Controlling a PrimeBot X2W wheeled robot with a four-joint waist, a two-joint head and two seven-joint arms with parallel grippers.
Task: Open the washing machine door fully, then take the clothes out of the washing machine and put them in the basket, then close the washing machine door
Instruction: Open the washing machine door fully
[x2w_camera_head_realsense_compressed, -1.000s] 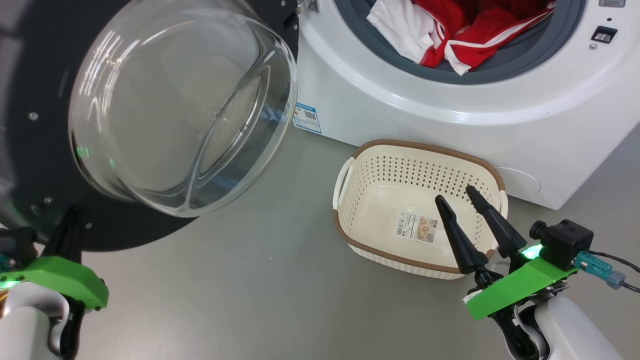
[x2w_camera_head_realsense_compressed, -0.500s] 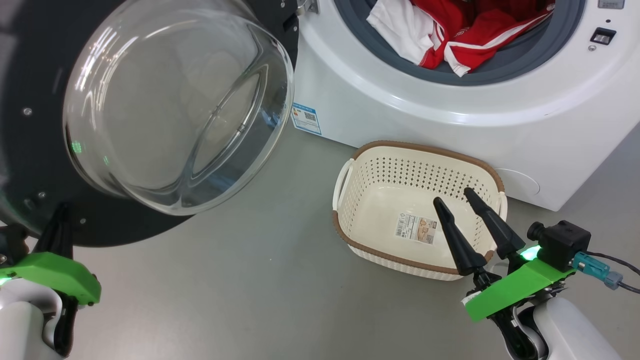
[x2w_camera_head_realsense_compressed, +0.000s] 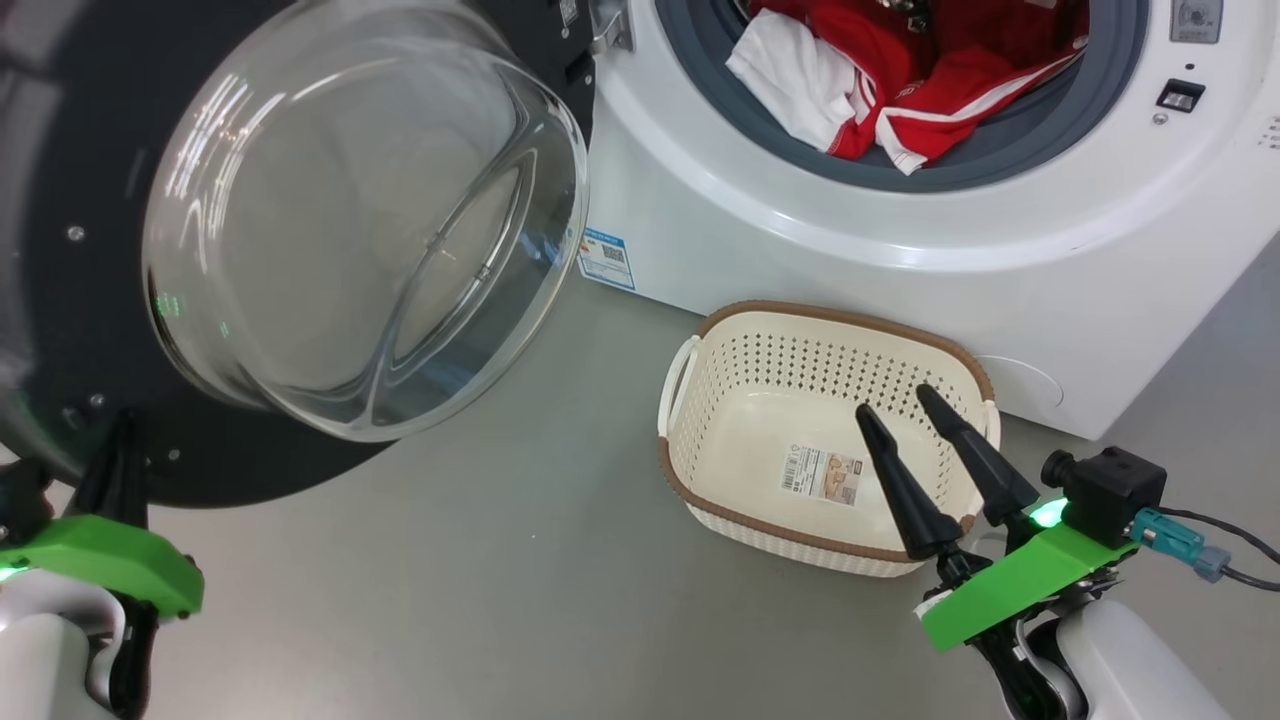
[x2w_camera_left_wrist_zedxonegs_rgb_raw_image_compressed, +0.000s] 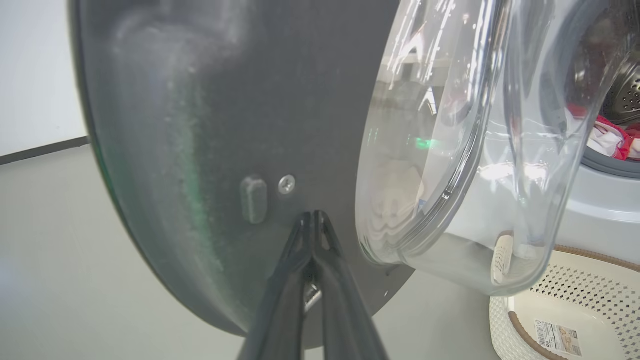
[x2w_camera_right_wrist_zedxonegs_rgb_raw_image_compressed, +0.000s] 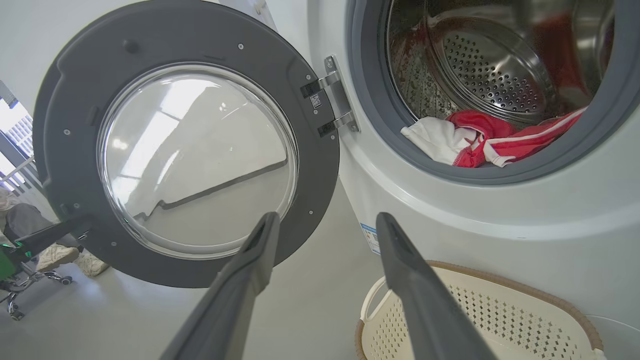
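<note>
While one door (x2w_camera_head_realsense_compressed: 60, 330) stands open: one basket (x2w_camera_head_realsense_compressed: 850, 320); left hand (x2w_camera_left_wrist_zedxonegs_rgb_raw_image_compressed: 312, 216) pinched together, right hand (x2w_camera_head_realsense_compressed: 893, 402) spread apart.

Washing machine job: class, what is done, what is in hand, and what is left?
Done: the washing machine door stands wide open. In hand: the shut left gripper is at its inner face. Left: the clothes lie in the drum; the basket holds none; door unclosed.

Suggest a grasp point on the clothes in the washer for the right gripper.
Probably grip the clothes at the white fold draped on the gasket lip, nearest the opening; come from the front, slightly above, with the open right gripper.
</note>
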